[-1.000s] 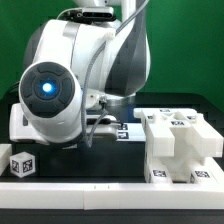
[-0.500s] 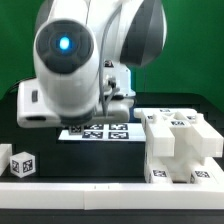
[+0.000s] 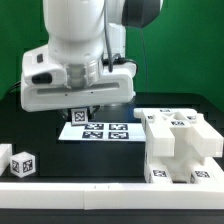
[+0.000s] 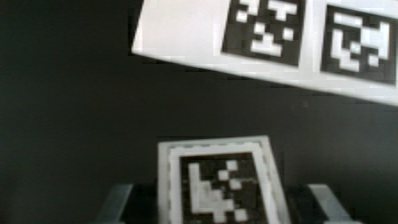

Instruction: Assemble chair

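My gripper (image 3: 79, 110) hangs over the back left of the table, shut on a small white chair part (image 3: 78, 117) with a black-and-white tag. In the wrist view this tagged part (image 4: 215, 182) stands upright between my two fingers (image 4: 119, 201), just above the black table. The blocky white chair assembly (image 3: 180, 145), built of chunky tagged pieces, stands at the exterior view's right, well apart from the gripper.
The marker board (image 3: 103, 130) lies flat just beside and below the held part, and shows again in the wrist view (image 4: 267, 40). A lone small white tagged cube (image 3: 22, 165) sits at the front left. A white table rim (image 3: 90, 190) runs along the front.
The arm has turned and risen from its low, forward-leaning pose. The marker board is uncovered, and the gripper now shows with the tagged part in it.
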Controlling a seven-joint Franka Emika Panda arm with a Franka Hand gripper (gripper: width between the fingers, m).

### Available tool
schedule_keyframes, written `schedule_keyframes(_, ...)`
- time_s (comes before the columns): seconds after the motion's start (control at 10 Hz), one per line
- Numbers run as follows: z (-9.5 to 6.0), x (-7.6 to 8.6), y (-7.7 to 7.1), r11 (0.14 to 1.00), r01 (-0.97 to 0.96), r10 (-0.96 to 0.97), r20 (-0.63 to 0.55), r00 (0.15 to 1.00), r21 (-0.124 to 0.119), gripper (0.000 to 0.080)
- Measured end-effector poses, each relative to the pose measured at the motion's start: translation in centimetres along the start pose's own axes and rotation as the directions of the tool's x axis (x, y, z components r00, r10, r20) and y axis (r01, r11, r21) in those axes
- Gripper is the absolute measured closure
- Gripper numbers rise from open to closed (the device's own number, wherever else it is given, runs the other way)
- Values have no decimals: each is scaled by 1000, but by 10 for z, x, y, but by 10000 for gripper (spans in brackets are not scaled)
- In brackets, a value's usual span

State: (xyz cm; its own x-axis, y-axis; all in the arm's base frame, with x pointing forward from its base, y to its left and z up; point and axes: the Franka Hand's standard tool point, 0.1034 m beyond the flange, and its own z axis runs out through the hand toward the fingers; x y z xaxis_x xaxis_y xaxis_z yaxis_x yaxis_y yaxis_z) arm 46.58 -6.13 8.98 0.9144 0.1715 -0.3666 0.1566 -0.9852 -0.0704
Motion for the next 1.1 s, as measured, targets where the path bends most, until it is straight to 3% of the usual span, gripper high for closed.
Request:
schedule_keyframes(0.1,-28,7,-15,1000,8,-6,-76,997,26,517)
schedule_keyframes(0.2,-49,21,-25,999,13,-7,-186,982,32,517)
schedule_keyframes(0.3,-64,27,-32,999,43,-43,-283,958,-6,517)
schedule_keyframes(0.6,-58,24,-21,998,28,-46,-454,890,-47,517)
schedule_keyframes(0.7,-62,27,-26,999,8,-28,-495,869,-43,517)
schedule_keyframes(0.8,-72,34,-43,1000,-6,-5,-549,836,-18,517)
schedule_keyframes(0.9,-78,42,-62,999,-26,39,-584,811,31,517)
schedule_keyframes(1.0,-88,52,-77,996,-70,92,-654,750,60,517)
schedule_keyframes(1.1,-96,60,-94,995,-88,87,-731,677,37,517)
